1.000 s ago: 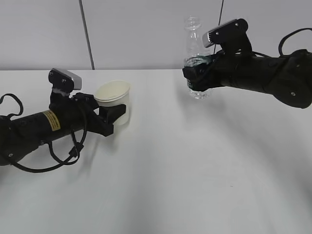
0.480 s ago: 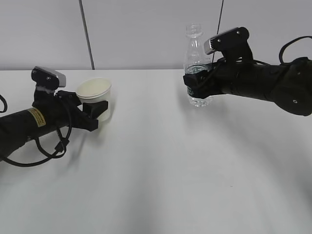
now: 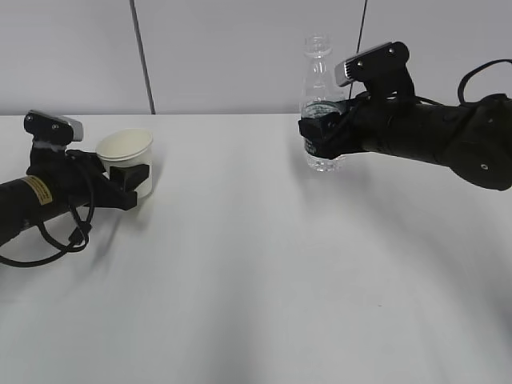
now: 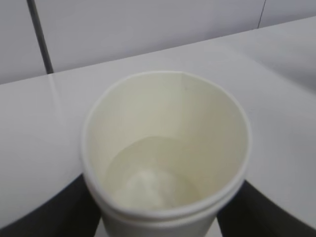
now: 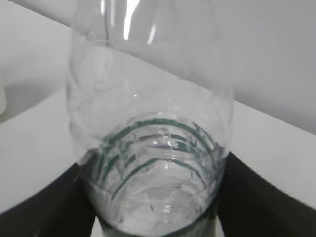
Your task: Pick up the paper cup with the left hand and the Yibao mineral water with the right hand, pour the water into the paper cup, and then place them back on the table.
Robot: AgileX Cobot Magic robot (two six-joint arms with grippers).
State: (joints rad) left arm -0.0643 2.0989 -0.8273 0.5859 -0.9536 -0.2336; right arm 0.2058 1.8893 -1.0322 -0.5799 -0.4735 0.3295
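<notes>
At left of the frame, the paper cup (image 3: pixel 126 158) is clasped upright by the left hand (image 3: pixel 128 178) fingers just above the surface (image 3: pixel 256 264). At upper right, the Yibao mineral water (image 3: pixel 318 76) is pinched upright by the right hand (image 3: pixel 320 136) fingers.

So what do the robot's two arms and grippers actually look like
Both arms are matte black, each carrying a grey-topped camera module near the wrist. The left arm bears a yellow sticker with dark print, and a black cable loops beneath it. The right arm is bulkier in this view, shows no sticker, and has a black cable arching behind it. The left gripper and right gripper are black too.
</notes>
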